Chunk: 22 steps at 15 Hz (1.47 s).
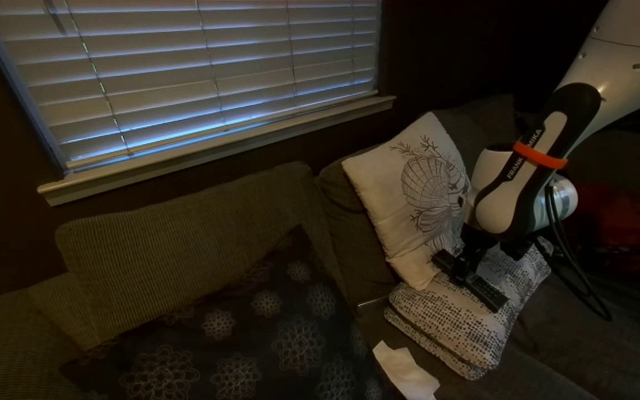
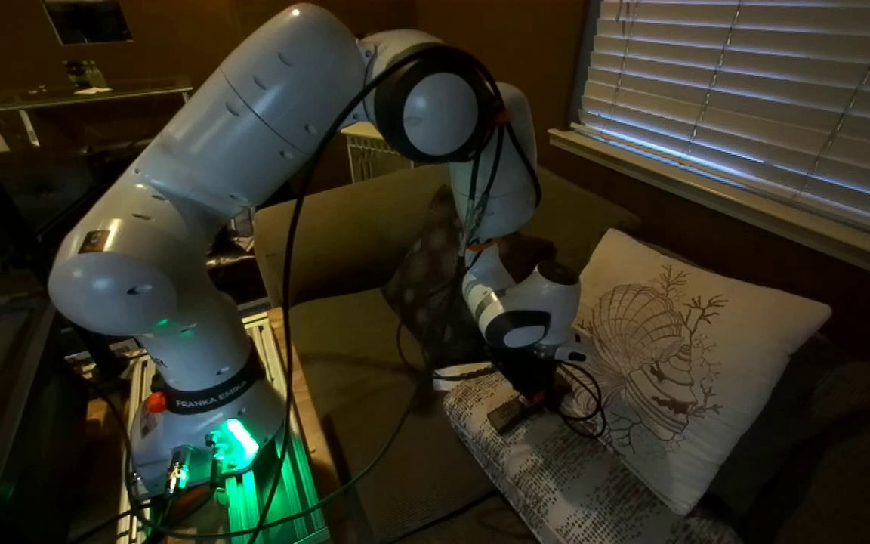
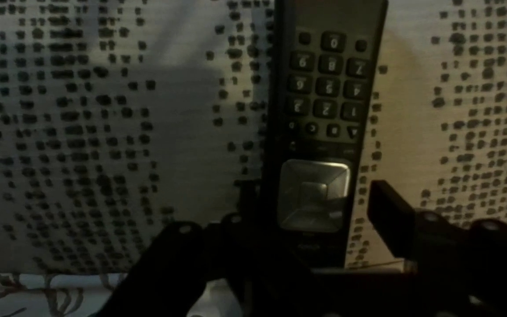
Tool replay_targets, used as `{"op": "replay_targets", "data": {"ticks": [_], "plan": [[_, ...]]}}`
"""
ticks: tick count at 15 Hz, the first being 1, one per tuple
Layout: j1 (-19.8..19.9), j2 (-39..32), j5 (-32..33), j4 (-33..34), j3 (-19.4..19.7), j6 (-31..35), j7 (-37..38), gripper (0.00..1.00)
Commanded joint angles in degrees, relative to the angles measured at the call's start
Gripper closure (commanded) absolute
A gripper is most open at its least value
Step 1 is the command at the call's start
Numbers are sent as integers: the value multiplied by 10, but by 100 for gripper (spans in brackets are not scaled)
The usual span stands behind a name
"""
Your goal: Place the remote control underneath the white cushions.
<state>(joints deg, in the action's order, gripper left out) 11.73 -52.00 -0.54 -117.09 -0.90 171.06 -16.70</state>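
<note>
Parted end effector (image 3: 317, 204) straddles the remote control (image 3: 326, 88) — gap beside one long edge — speckled cushion (image 3: 183, 132) beneath.

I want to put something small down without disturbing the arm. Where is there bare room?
In an exterior view, the sofa seat shows bare between the robot base and the speckled cushion, though black cables cross there. That cushion has bare fabric beside the remote control. Crowded: around the claw, and where the shell cushion meets the speckled cushion.

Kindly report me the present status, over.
Fingers open around remote. Remote atop speckled cushion, not yet underneath. Shell cushion leans close by; may obstruct.
</note>
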Motion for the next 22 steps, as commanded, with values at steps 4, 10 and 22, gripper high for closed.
{"op": "replay_targets", "data": {"ticks": [4, 10, 22], "plan": [[9, -28, 16, 40, -13, -14, 14, 1], [10, -32, 16, 44, -16, -15, 13, 43], [50, 28, 14, -18, -53, -21, -10, 72]]}}
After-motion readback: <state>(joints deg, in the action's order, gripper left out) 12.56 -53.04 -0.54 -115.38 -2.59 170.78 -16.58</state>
